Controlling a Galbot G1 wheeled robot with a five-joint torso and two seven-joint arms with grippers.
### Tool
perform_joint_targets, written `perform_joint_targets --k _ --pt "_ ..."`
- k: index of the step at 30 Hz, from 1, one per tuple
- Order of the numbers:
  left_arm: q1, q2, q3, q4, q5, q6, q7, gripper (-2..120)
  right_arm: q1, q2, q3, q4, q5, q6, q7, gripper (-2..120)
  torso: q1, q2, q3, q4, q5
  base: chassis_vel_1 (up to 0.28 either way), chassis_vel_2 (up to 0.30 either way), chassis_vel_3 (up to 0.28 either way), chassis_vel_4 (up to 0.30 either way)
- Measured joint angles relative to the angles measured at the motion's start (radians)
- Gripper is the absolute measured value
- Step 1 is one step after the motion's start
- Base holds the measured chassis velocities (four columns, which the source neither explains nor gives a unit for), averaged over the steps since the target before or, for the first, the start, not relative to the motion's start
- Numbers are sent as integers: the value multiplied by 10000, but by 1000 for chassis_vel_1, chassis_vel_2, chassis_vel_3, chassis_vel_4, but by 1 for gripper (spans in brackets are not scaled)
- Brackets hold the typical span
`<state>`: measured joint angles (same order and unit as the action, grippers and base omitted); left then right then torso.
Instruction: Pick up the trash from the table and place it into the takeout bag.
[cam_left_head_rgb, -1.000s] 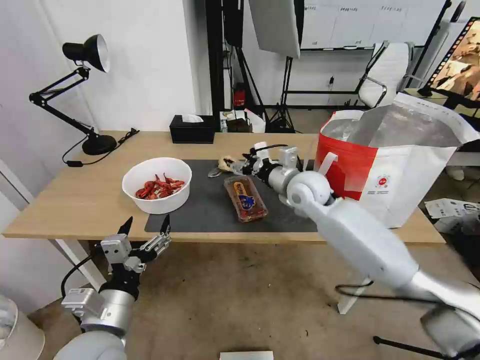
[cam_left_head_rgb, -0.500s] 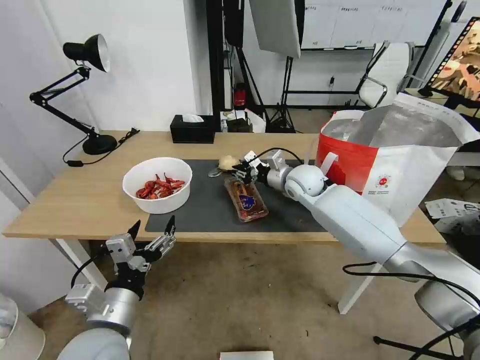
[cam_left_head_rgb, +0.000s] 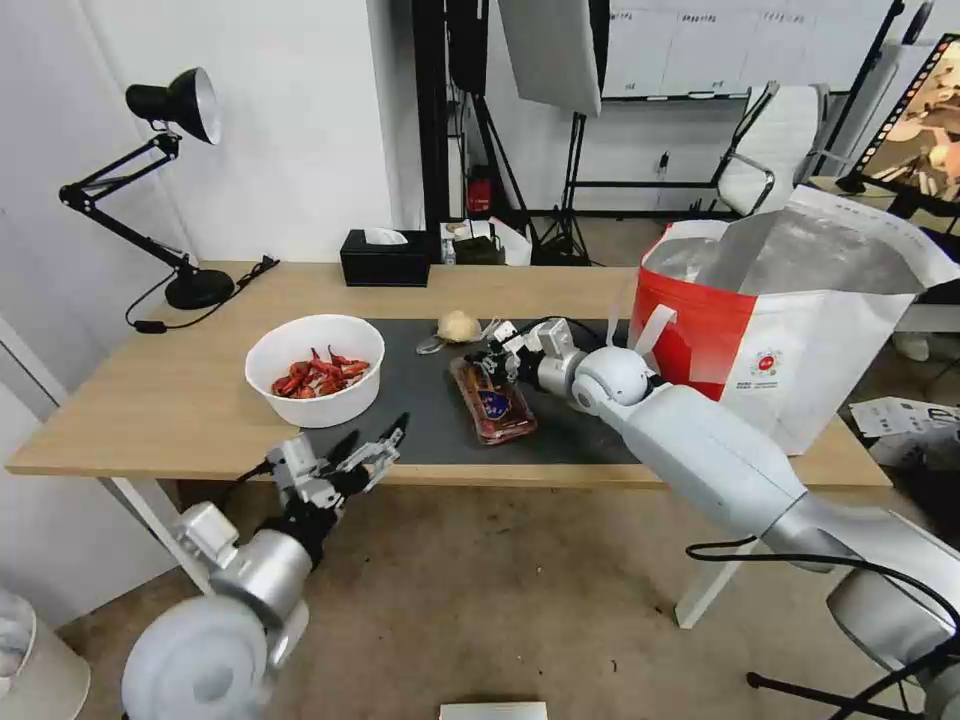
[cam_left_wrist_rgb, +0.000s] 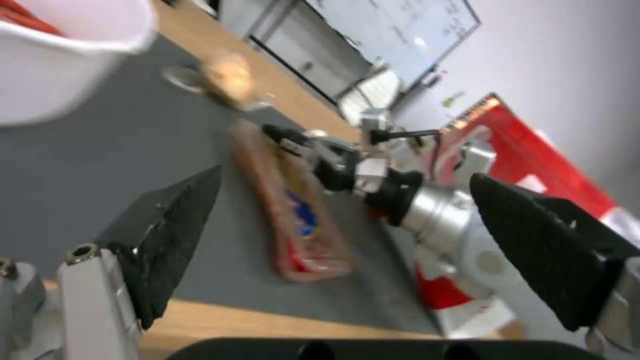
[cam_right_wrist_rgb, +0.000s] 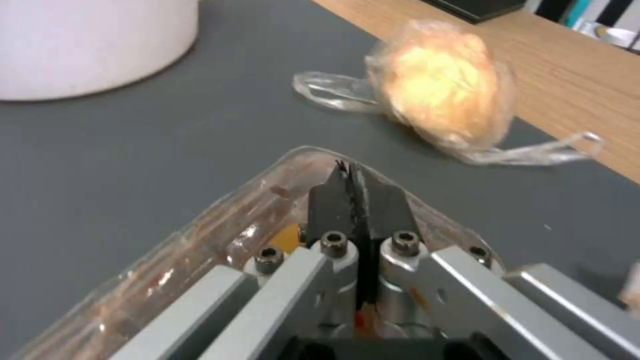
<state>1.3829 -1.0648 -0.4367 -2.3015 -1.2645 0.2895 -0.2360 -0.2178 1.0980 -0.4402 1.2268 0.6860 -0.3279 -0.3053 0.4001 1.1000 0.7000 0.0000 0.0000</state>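
One long light-wood table (cam_left_head_rgb: 180, 400) carries one dark grey mat (cam_left_head_rgb: 420, 400), and at its right end stands the single takeout bag (cam_left_head_rgb: 800, 330), a tall boxy white bag with a red panel, white loop handles and a silver foil lining gaping open. Three pieces of trash lie in sight on the mat. The largest is one white bowl (cam_left_head_rgb: 315, 370) near the mat's left edge, holding a heap of red shells. Next comes one clear plastic tray (cam_left_head_rgb: 492, 399), long and narrow with red smears and a blue-and-orange label inside, lying at mid-mat. The smallest is one beige lump (cam_left_head_rgb: 459, 325) wrapped in clear film with looped ends, beyond the tray toward the table's back. The right gripper (cam_left_head_rgb: 492, 357) sits at the tray's far end, its black fingers pressed together on the tray's rim. The left gripper (cam_left_head_rgb: 375, 447) hangs above the table's front edge, jaws spread wide and holding nothing.
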Motion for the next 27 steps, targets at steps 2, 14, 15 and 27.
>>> perform_joint_targets --k 2,14,15,27 --pt "-250 20 156 139 -134 49 -8 100 -20 -37 22 18 17 2 9 0 0 0 0 -1 0 0 0 0 0" --pt "-2171 -413 2115 1644 -173 183 -92 100 -209 -284 411 323 327 178 159 0 0 -1 1 0 2 0 0 0 0" --pt "-2367 -500 2266 1822 -173 166 -136 100 -232 -335 474 379 329 178 162 0 0 -1 1 0 0 0 0 0 0" --pt "-3566 -551 2857 2867 -546 131 -326 100 -876 -701 625 758 321 83 77 0 -1 -1 0 0 1 0 0 0 0"
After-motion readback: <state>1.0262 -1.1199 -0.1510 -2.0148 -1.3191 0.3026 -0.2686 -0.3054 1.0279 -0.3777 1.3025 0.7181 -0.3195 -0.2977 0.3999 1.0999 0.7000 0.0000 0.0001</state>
